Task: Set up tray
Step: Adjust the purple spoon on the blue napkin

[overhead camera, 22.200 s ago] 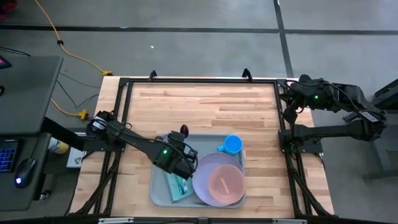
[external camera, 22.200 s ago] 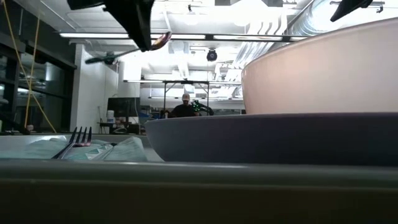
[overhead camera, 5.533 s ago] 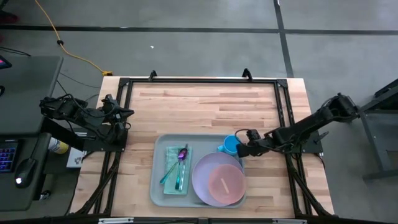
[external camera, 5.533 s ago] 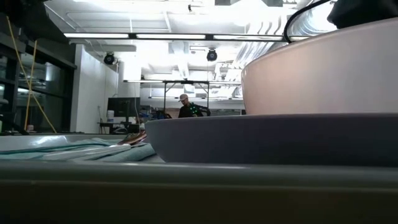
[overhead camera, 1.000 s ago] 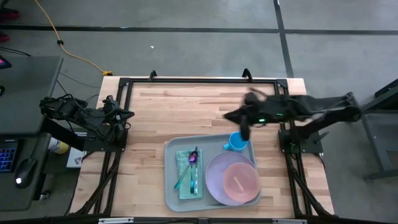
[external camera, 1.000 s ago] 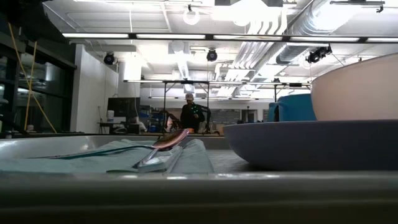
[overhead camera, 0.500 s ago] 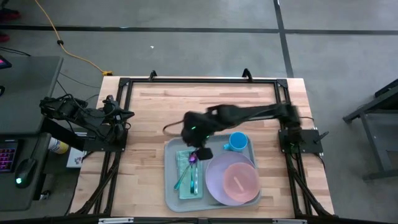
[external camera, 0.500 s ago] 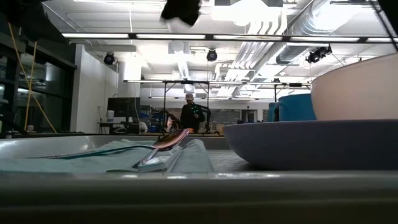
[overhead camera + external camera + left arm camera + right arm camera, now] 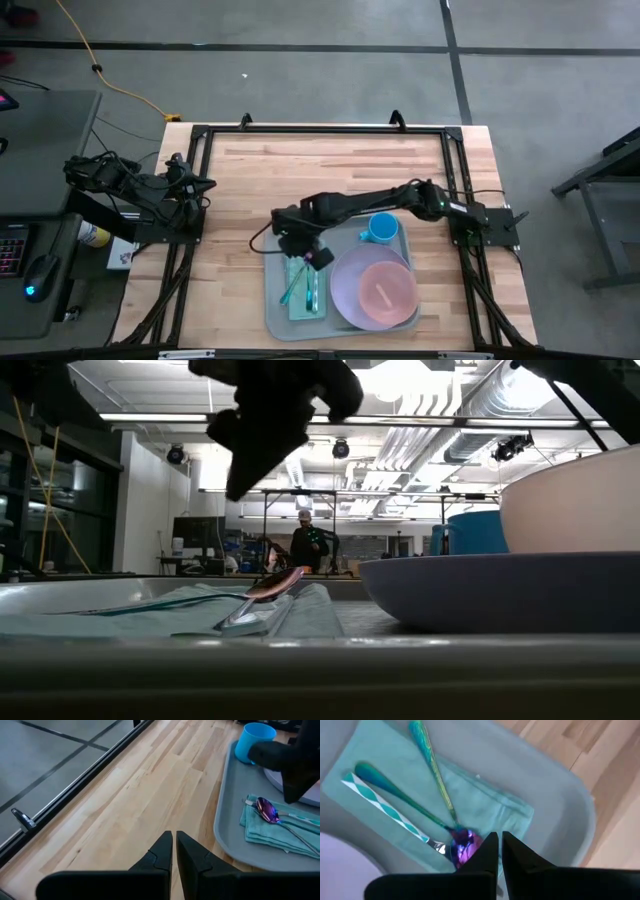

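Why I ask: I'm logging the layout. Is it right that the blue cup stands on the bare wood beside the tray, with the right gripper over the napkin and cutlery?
Not quite. The blue cup stands inside the tray, in its far right corner beside the lavender plate, as the high view shows. The rest holds: the right gripper is over the napkin and cutlery.
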Action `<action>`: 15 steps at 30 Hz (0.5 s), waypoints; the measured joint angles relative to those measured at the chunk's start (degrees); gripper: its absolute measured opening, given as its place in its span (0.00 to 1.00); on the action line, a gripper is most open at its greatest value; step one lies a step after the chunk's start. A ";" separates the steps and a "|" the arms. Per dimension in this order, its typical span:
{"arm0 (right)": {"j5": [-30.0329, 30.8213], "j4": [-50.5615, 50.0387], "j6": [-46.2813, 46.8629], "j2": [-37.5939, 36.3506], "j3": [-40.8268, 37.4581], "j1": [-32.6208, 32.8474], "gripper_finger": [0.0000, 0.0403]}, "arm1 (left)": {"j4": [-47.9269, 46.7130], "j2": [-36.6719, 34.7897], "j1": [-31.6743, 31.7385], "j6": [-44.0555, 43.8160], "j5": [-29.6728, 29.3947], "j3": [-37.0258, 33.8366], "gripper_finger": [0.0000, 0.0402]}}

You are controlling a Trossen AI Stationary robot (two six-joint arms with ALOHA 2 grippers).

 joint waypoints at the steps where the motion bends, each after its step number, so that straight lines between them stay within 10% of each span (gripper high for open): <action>1: 0.32 -0.02 0.08 -0.01 -0.59 0.02 0.00 | 0.02 0.00 -0.02 -0.28 0.00 0.00 0.14; 15: -0.29 -2.54 8.58 0.55 -1.40 1.88 0.00 | 1.84 0.00 -0.01 -1.60 0.21 0.00 0.14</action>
